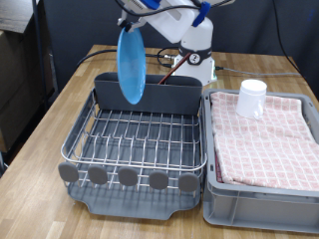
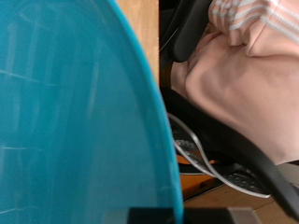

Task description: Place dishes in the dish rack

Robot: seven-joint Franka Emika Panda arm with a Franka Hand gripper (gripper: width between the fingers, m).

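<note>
The round light-blue plate (image 1: 130, 65) hangs on edge, upright, above the back left of the dish rack (image 1: 140, 134), in front of its tall dark grey caddy (image 1: 164, 95). My gripper (image 1: 128, 24) is shut on the plate's top rim. In the wrist view the plate (image 2: 75, 112) fills most of the picture. The small white mug (image 1: 252, 98) stands on the pink checked cloth (image 1: 264, 134) in the grey crate. A thin brown stick (image 1: 167, 70) rises out of the caddy; I cannot tell whether it is the wooden spoon.
The grey crate (image 1: 261, 204) stands against the rack on the exterior view's right. Round grey discs (image 1: 128, 177) line the rack's edge at the exterior view's bottom. The robot base and cables (image 1: 194, 50) are behind the caddy. A seated person's pink clothing (image 2: 252, 84) shows in the wrist view.
</note>
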